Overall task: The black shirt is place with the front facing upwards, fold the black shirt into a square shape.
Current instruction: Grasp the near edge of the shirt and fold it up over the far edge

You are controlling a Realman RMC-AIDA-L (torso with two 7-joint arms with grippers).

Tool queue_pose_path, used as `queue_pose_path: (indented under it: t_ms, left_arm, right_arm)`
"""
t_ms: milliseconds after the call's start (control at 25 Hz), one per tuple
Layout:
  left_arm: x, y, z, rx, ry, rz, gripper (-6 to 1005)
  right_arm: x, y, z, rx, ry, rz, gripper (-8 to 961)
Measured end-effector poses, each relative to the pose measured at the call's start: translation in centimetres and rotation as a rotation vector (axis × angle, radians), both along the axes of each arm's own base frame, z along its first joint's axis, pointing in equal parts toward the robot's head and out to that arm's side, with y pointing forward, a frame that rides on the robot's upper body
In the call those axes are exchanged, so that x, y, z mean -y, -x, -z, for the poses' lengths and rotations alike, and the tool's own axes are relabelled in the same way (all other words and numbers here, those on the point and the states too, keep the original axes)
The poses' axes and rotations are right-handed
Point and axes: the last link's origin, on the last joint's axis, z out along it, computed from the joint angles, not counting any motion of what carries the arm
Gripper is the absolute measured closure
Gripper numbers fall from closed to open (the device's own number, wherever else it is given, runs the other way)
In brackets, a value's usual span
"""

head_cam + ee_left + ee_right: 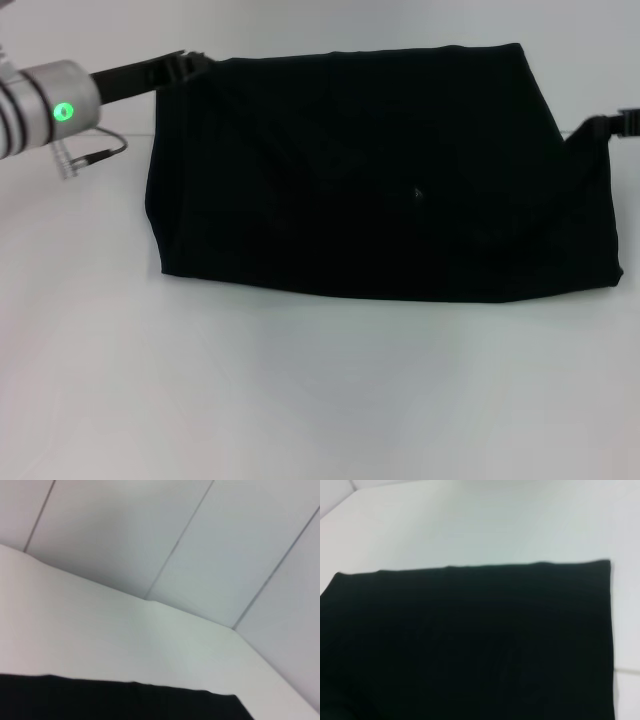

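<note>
The black shirt (380, 170) lies as a wide folded band across the far half of the white table (300, 400); no lettering shows. My left gripper (195, 62) sits at its far left corner, shut on the cloth. At the right edge of the head view, my right gripper (612, 122) holds the shirt's right side, and the cloth rises to a point there. In the left wrist view the black shirt (100, 700) shows only as a dark strip. It fills most of the right wrist view as a flat black shirt (470, 640) with straight edges. Neither wrist view shows fingers.
The left arm's silver wrist with a green light (62, 110) and a thin cable (95, 155) hang over the table's left side. Panelled grey walls (200, 540) stand behind the table's far edge. Bare white tabletop lies in front of the shirt.
</note>
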Motion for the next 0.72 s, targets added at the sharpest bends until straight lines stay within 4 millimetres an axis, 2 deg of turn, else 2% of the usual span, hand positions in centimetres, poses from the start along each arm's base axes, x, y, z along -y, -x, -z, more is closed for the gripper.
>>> queue_pose_path:
  t_ms: [160,320,720]
  left_arm:
    - [-0.8,-0.4,1.2,-0.052,-0.048,-0.025,996]
    - [-0.9,0.4,2.5,-0.110,-0.099,-0.079,996]
    - [0.3,2.0,5.6,-0.202,-0.111,-0.136,995]
  right_arm:
    - [-1.3,1.0,1.1,0.027,-0.026,-0.012,898]
    - [-1.9,0.8,3.2,0.067,-0.055,-0.007,898]
    - [-1.1,-0.9,6.8,0.112,-0.095,0.012,898]
